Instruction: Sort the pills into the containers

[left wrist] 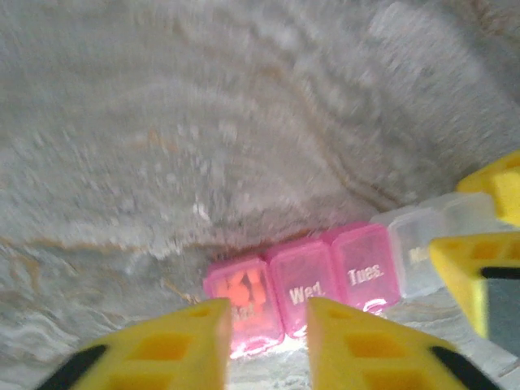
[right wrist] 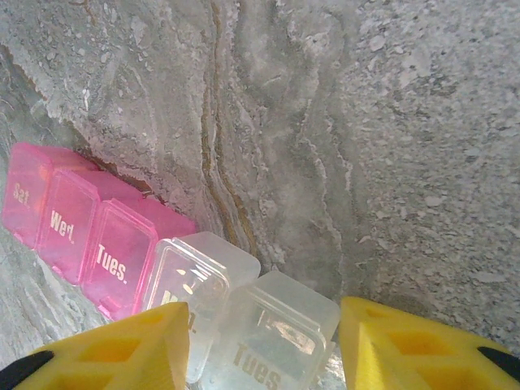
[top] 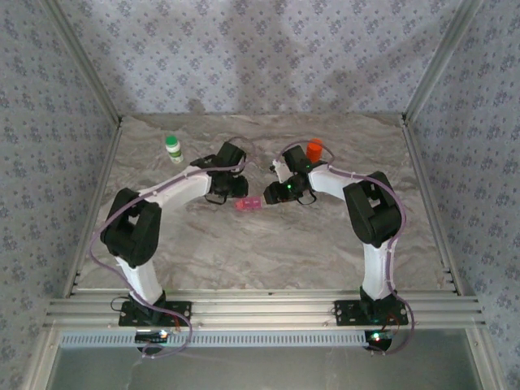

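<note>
The pill box [top: 249, 205] lies mid-table between both arms, a strip with pink [left wrist: 313, 284] and clear [right wrist: 203, 284] compartments. Orange pills [left wrist: 242, 291] show through the lid of its pink end compartment. My left gripper [left wrist: 268, 315] hovers just short of that pink end, its yellow fingers [left wrist: 175, 341] apart with nothing between them. My right gripper [right wrist: 262, 315] is part open around the clear end compartment marked "Tues" [right wrist: 272, 341], one finger on each side. From the top, the left gripper [top: 231, 193] and the right gripper [top: 282, 193] face each other across the box.
A green-capped bottle [top: 173, 148] stands at the back left, an orange-capped bottle [top: 314, 149] behind the right arm. In the left wrist view the right gripper's yellow fingers [left wrist: 479, 268] sit at the right edge. Marble tabletop [top: 260, 260] is fenced by aluminium rails.
</note>
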`<action>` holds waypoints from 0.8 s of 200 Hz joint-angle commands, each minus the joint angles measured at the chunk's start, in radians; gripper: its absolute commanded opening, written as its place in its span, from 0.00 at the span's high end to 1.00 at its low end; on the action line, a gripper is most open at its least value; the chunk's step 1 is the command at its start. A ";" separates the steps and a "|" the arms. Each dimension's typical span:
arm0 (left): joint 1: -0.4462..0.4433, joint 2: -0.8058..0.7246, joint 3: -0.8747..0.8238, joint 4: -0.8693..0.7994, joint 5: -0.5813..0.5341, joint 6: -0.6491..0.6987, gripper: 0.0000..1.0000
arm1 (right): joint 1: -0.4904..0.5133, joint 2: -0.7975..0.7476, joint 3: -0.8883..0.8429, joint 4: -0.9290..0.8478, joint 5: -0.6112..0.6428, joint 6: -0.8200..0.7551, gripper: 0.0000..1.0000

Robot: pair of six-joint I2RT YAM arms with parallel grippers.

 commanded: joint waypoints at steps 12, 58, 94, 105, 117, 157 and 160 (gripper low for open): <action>0.025 -0.123 -0.080 0.241 -0.073 0.290 0.50 | -0.002 0.069 -0.024 -0.099 0.035 0.001 0.50; 0.120 -0.136 -0.111 0.331 0.188 0.549 0.19 | -0.014 0.060 -0.036 -0.083 0.007 -0.001 0.50; 0.100 -0.133 -0.228 0.385 0.284 1.056 0.22 | -0.024 0.057 -0.047 -0.068 -0.027 0.006 0.50; 0.116 -0.125 -0.196 0.330 0.357 1.125 0.24 | -0.025 0.056 -0.047 -0.069 -0.035 0.006 0.50; 0.113 -0.126 -0.179 0.256 0.405 1.259 0.24 | -0.025 0.060 -0.046 -0.067 -0.044 0.007 0.50; 0.090 -0.064 -0.138 0.150 0.394 1.431 0.24 | -0.020 0.091 -0.027 -0.091 -0.073 0.006 0.51; 0.085 -0.057 -0.133 0.143 0.386 1.437 0.24 | -0.019 0.091 -0.028 -0.090 -0.073 0.006 0.51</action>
